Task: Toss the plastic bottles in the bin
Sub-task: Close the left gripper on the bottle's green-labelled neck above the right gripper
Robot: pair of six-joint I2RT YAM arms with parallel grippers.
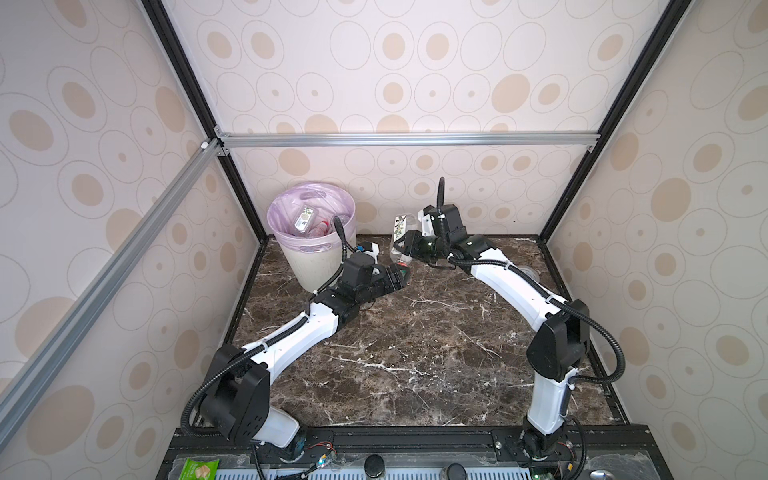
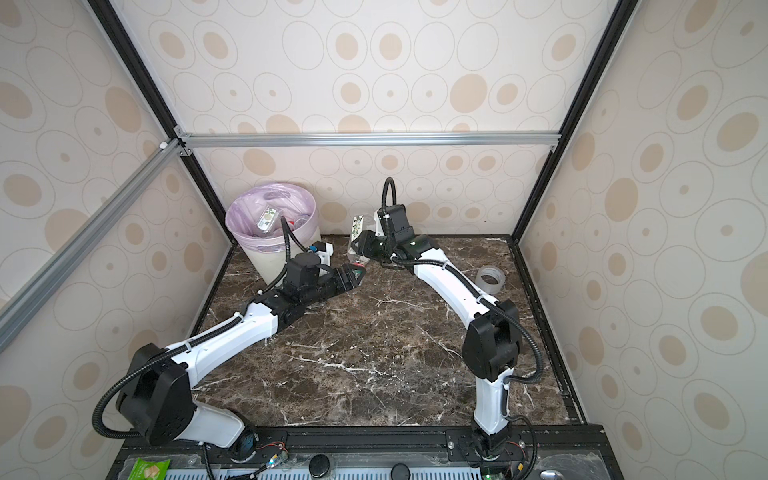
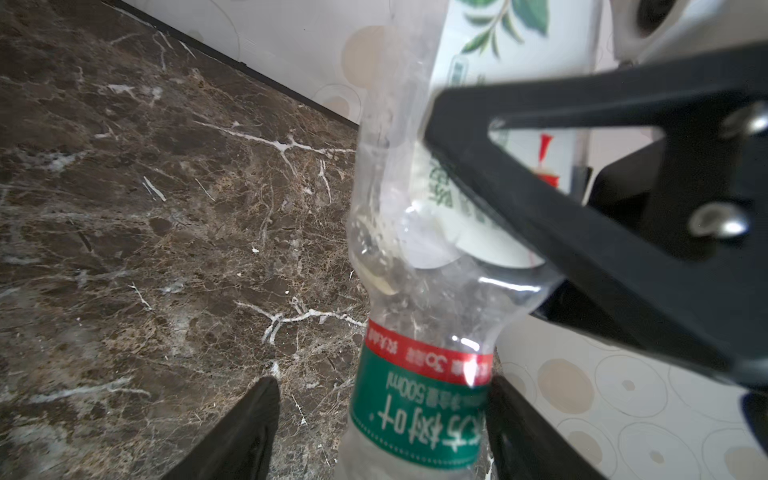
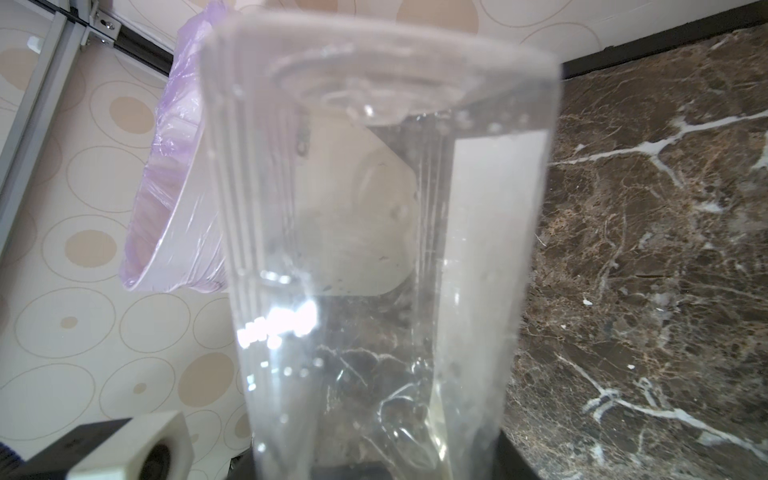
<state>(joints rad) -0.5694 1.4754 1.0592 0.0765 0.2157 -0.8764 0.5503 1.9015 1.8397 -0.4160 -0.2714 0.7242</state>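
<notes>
A: Where's the bin (image 1: pixel 309 266)?
B: Back-left corner. The bottles (image 1: pixel 305 220) inside are half hidden by the liner (image 1: pixel 286 203).
A: And the grippers?
B: The right gripper (image 1: pixel 405 243) clamps a clear leaf-label bottle (image 1: pixel 402 226) off the table. The left gripper (image 3: pixel 383 379) loosely straddles a green-label bottle (image 3: pixel 415 415) with a gap on one side. The bottle's near end is cut off.

The bin (image 1: pixel 313 266) is showing off-white under a lilac liner (image 1: pixel 279 216); the clear bottle (image 3: pixel 415 291) is wearing a green-and-red neck band (image 3: pixel 419 415); the tabletop (image 1: pixel 415 353) is displaying brown marble with white veins.
</notes>
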